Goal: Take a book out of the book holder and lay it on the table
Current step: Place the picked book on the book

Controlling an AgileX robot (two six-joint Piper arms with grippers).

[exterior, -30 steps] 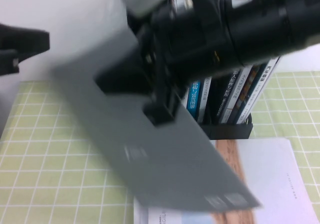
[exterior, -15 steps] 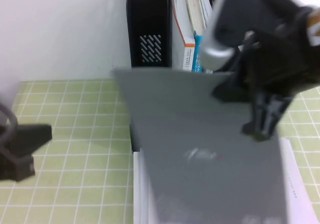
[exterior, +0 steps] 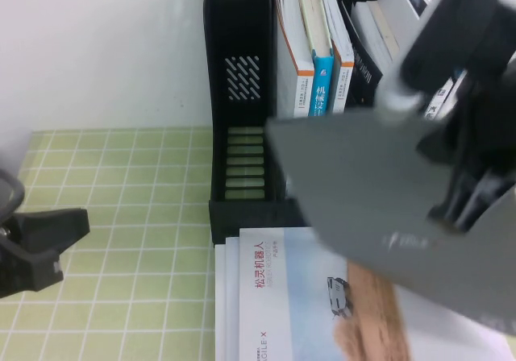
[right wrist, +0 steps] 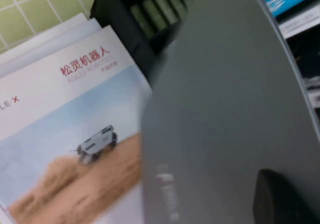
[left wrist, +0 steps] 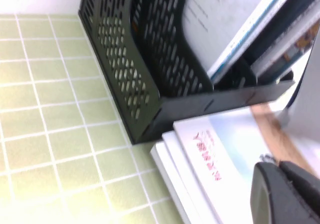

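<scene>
My right gripper (exterior: 476, 196) is clamped tight on the edge of the large thin book (exterior: 379, 192), whose plain grey back faces the high camera. I hold it in the air, tilted, in front of the tall black plastic book holder (exterior: 242, 95) and above the stack of white-covered booklets (exterior: 282, 296) lying just before the holder's low front lip. The grip on the edge lets the flat cover hang free so I can swing it down level; I judge it is out of its compartment and only the laying down remains.

The top booklet shows a pale-blue-and-sand picture with a small vehicle and a red Chinese title. Behind, the remaining upright books (exterior: 314, 55) stand in the holder's middle compartments, while the leftmost slot is empty, its slatted floor visible.

My left gripper (exterior: 36, 244) is held up in the air at the left over the light green checked table (exterior: 121, 200), well apart from the work, parked so it does not obstruct; I cannot tell how its fingers stand.
</scene>
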